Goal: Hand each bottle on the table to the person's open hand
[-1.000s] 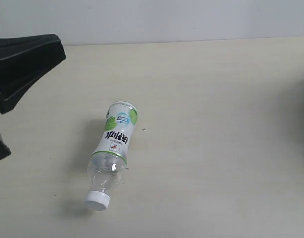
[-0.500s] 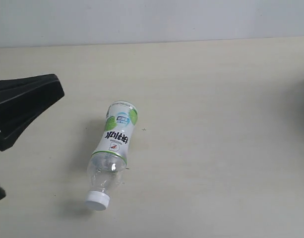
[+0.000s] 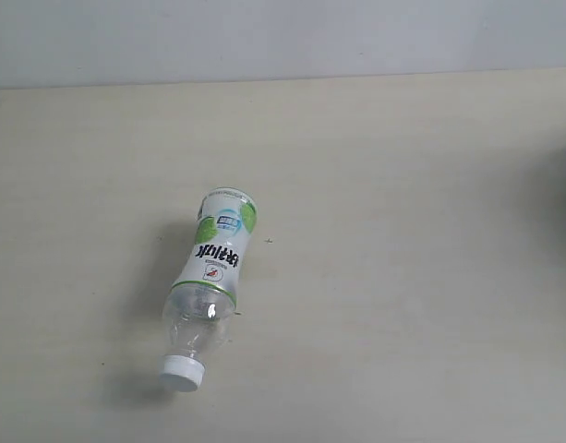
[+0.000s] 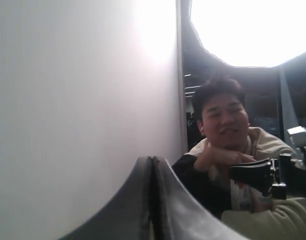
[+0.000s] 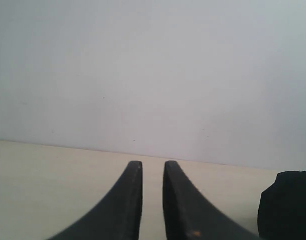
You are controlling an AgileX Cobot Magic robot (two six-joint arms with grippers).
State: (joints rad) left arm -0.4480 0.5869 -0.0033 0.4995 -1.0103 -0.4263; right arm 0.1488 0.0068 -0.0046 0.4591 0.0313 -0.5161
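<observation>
One clear bottle [image 3: 213, 268] with a white-green label lies on its side on the cream table [image 3: 403, 295], its white cap [image 3: 182, 372] toward the near edge. No gripper shows in the exterior view. In the left wrist view my left gripper [image 4: 153, 165] is shut with nothing in it, its fingers pressed together, facing a white wall and a seated person [image 4: 223, 125]. That person's hand is curled under the chin; no open palm is in view. Well above the table [image 5: 43, 185], my right gripper [image 5: 153, 167] has a narrow empty gap between its fingers. The other bottles are out of view.
A black device [image 4: 265, 175] sits in front of the person, with a white labelled object [image 4: 241, 196] beneath it that I cannot identify. A black shape [image 5: 287, 205] stands on the table beside the right gripper. A white wall [image 3: 283, 37] runs behind the table.
The black left arm, seen at the left edge of the exterior view, dropped lower and then left that view entirely. The bottle has not moved.
</observation>
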